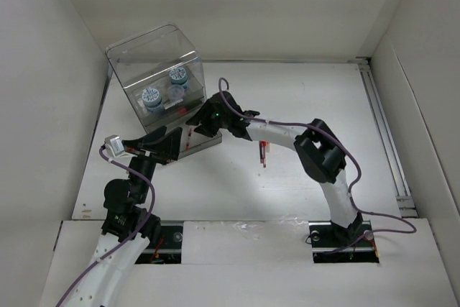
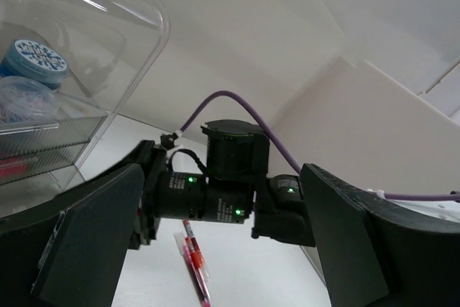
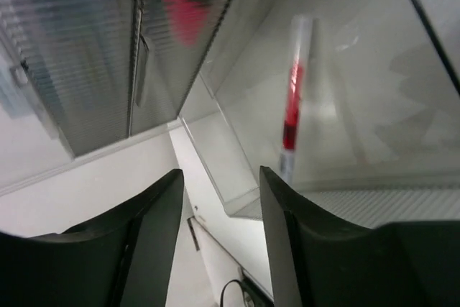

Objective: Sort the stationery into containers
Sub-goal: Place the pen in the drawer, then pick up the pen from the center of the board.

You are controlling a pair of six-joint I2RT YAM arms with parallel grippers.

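Note:
The clear organiser box (image 1: 159,70) stands at the back left, with two blue-and-white rolls (image 1: 152,98) inside it. A shallow drawer (image 3: 237,156) is pulled out at its front, and a red pen (image 3: 291,106) lies in it. My right gripper (image 3: 219,177) hangs open just above this drawer, with nothing between its fingers. My left gripper (image 2: 219,177) is wide open and empty, beside the box's front left corner (image 1: 171,147). Two red pens (image 2: 194,260) lie loose on the table (image 1: 262,153). The marker is out of view.
Another red item (image 3: 183,5) shows blurred behind a ribbed drawer front. The right arm's wrist (image 2: 215,195) and its purple cable (image 2: 237,102) cross in front of the left gripper. White walls enclose the table; a rail (image 1: 384,127) runs along the right edge.

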